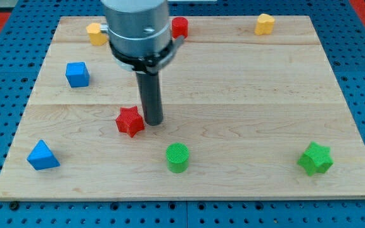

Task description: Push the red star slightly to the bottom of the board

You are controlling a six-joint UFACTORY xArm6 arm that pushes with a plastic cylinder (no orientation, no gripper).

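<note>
The red star (129, 121) lies on the wooden board (246, 95), left of centre and a little below the middle. My tip (153, 122) rests on the board just to the star's right, touching or almost touching its right edge. The dark rod rises from there to the grey arm body at the view's top.
A green cylinder (177, 157) sits below the tip. A blue triangle (42, 156) is at bottom left, a blue cube (77, 74) at left, a green star (315, 158) at bottom right. A yellow block (96, 33), a red block (180, 27) and another yellow block (265, 24) line the top edge.
</note>
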